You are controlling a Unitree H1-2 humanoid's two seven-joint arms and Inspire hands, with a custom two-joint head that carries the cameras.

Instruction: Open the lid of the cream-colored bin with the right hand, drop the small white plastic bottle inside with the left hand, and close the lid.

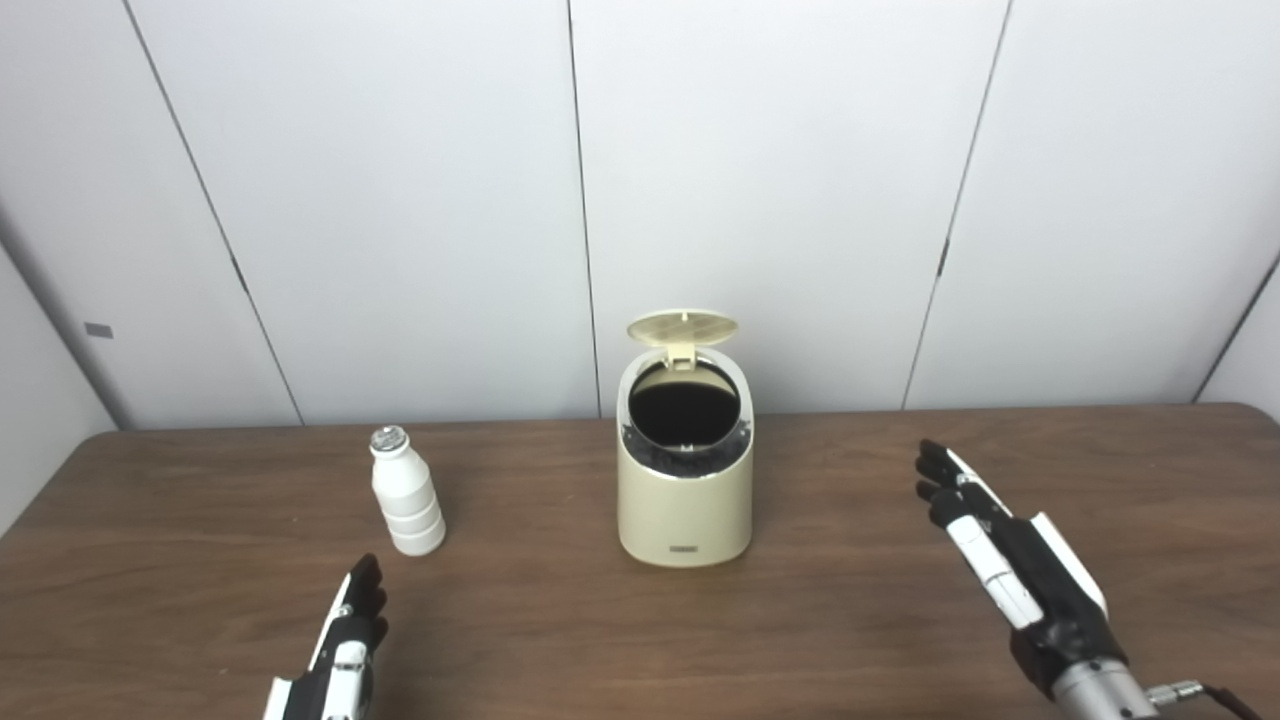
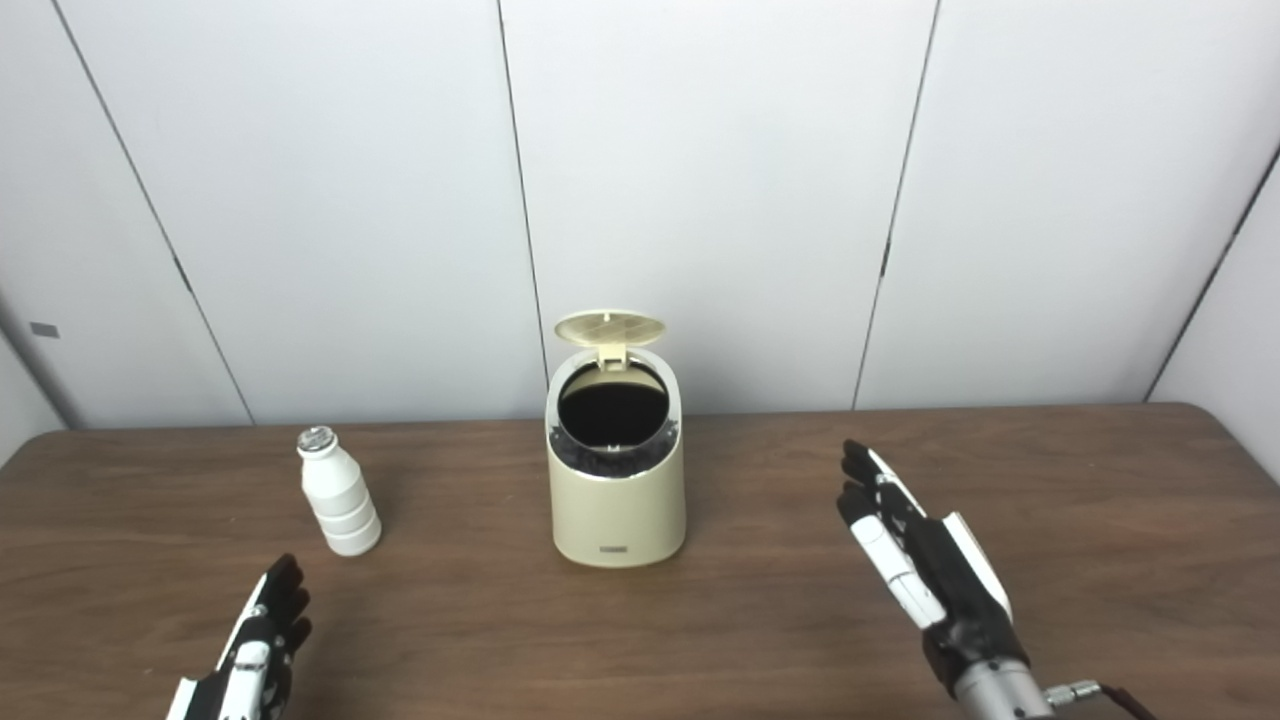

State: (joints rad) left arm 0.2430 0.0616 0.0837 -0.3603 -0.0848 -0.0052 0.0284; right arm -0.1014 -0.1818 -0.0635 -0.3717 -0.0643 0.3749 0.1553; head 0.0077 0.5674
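Note:
The cream-colored bin point(image 1: 685, 505) stands at the middle of the brown table point(image 1: 560, 640). Its round lid point(image 1: 683, 327) is flipped up at the back, and the dark inside shows. The small white plastic bottle point(image 1: 405, 492) stands upright to the left of the bin, apart from it. My left hand point(image 1: 345, 645) is open and empty, low at the front, just in front of the bottle. My right hand point(image 1: 1000, 560) is open and empty, fingers stretched forward, well to the right of the bin.
White wall panels point(image 1: 400, 200) rise right behind the table's far edge. The table's right corner is rounded point(image 1: 1255, 415). A cable shows at my right wrist point(image 1: 1190, 690).

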